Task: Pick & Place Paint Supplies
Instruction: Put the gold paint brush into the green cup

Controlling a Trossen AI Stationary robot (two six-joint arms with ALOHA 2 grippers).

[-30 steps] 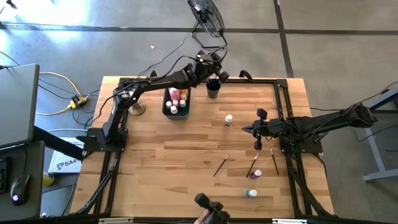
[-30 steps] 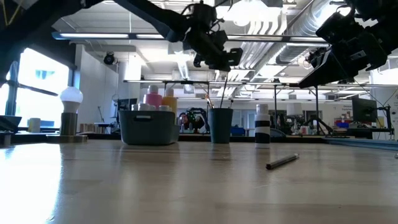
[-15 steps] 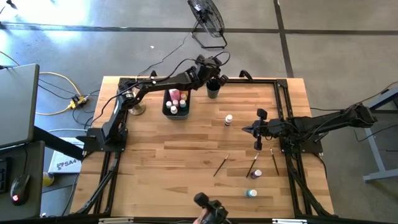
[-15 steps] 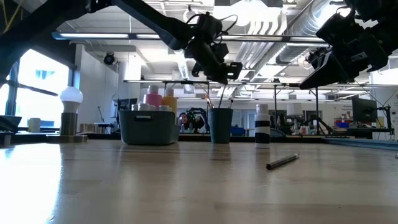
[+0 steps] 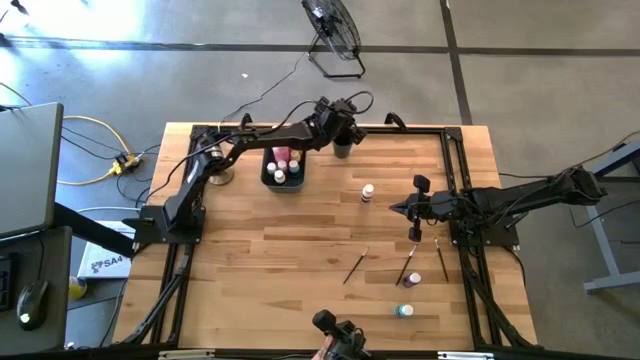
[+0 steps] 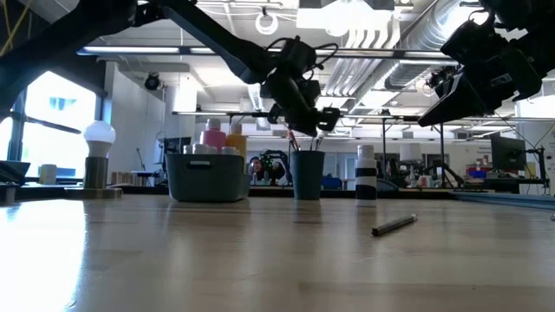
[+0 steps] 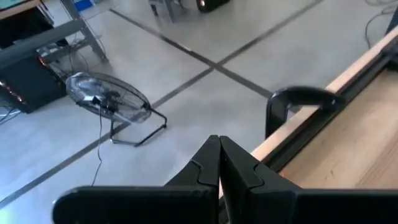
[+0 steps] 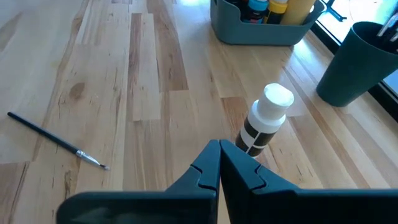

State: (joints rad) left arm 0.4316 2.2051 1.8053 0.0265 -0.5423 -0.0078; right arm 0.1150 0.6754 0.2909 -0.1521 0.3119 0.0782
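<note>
My left gripper (image 5: 354, 126) (image 7: 219, 147) hangs shut on a thin brush just above the dark cup (image 5: 343, 150) (image 6: 307, 174) at the table's far edge; brush tips (image 6: 295, 139) stick out of the cup. The grey bin (image 5: 283, 166) beside it holds pink and yellow squeeze bottles (image 6: 223, 139) and small bottles. My right gripper (image 5: 397, 208) (image 8: 219, 149) waits shut at the right, pointing at a white-capped bottle (image 8: 265, 126) (image 5: 368, 191) that stands on the table. Loose brushes (image 5: 355, 266) (image 5: 406, 268) and two small bottles (image 5: 414, 279) (image 5: 404, 311) lie nearer the front.
A white knob on a round tan base (image 5: 218, 175) (image 6: 98, 160) stands at the far left. A black frame rail (image 7: 298, 99) runs along the table's edges. A floor fan (image 5: 332, 30) stands beyond the far edge. Bare wood (image 5: 270, 250) lies left of the loose brushes.
My left gripper has sunk toward the dark cup and tipped its fingers further down, staying shut. My right arm has kept still.
</note>
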